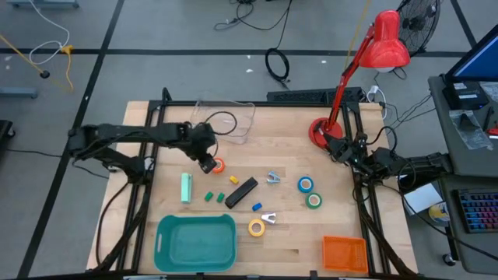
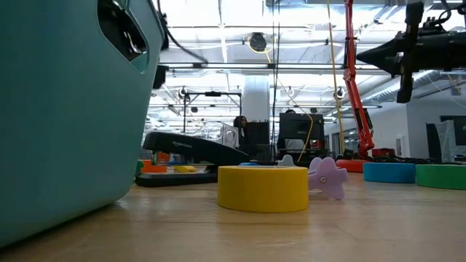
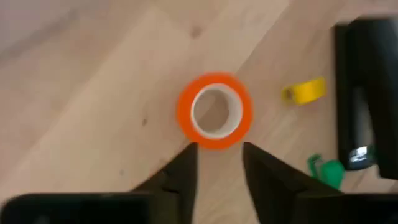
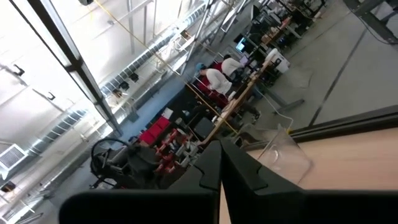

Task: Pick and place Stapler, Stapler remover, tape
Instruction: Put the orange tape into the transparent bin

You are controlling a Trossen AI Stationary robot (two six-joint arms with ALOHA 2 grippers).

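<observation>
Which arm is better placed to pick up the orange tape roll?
Left. The left gripper hangs open right beside the orange tape roll, while the right gripper waits, shut, near the red lamp base.

- Lots of bare wood can be seen around the orange ring-shaped tape roll (image 3: 214,111), so it's reachable from most sides; the left gripper (image 3: 217,152) hangs right over it, fingers parted.
- One side is crowded by the long black stapler (image 1: 241,192), a small yellow bit (image 3: 304,91) and a small green bit (image 3: 328,171).
- The front edge is blocked by the teal plastic bin (image 1: 195,241) and the small orange tray (image 1: 344,253).
- The back right corner is taken up by the red desk lamp (image 1: 320,131).
</observation>
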